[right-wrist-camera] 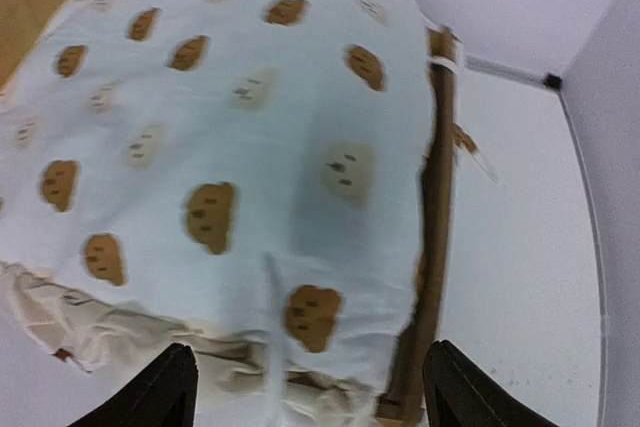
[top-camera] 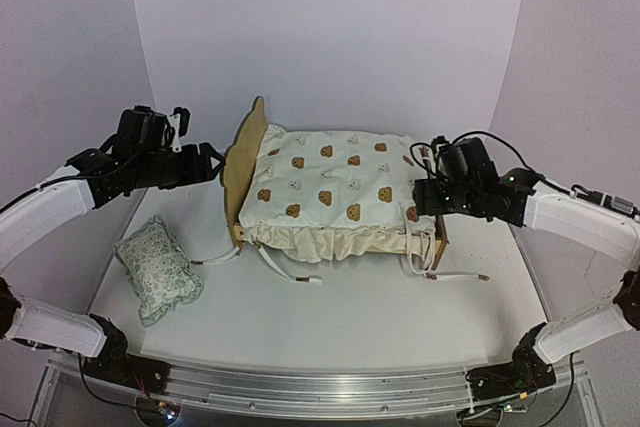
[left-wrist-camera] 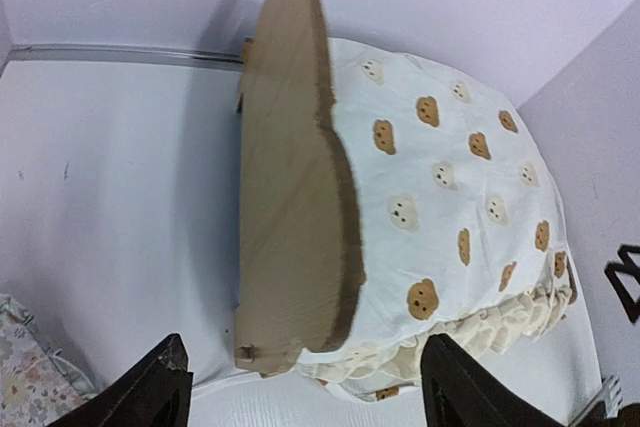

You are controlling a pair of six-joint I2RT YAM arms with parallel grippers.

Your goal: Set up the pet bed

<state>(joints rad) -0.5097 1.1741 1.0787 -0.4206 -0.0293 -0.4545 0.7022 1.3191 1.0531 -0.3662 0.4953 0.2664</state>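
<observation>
The pet bed stands at the middle back of the table, its plywood headboard [top-camera: 240, 159] on the left and its low footboard [top-camera: 440, 232] on the right. A cream bear-print cover [top-camera: 330, 182] lies spread over it, ruffle hanging at the front. My left gripper [top-camera: 214, 162] hovers open just left of the headboard [left-wrist-camera: 290, 197], holding nothing; its fingers [left-wrist-camera: 160, 387] frame the headboard's near corner. My right gripper [top-camera: 420, 197] is open above the footboard [right-wrist-camera: 432, 247] end, over the cover [right-wrist-camera: 230, 127], with nothing between its jaws.
A small floral ruffled pillow [top-camera: 157, 269] lies on the table at the front left, its corner showing in the left wrist view [left-wrist-camera: 20, 372]. White ties [top-camera: 290, 272] trail from the cover onto the table in front of the bed, one [top-camera: 455, 275] near the footboard.
</observation>
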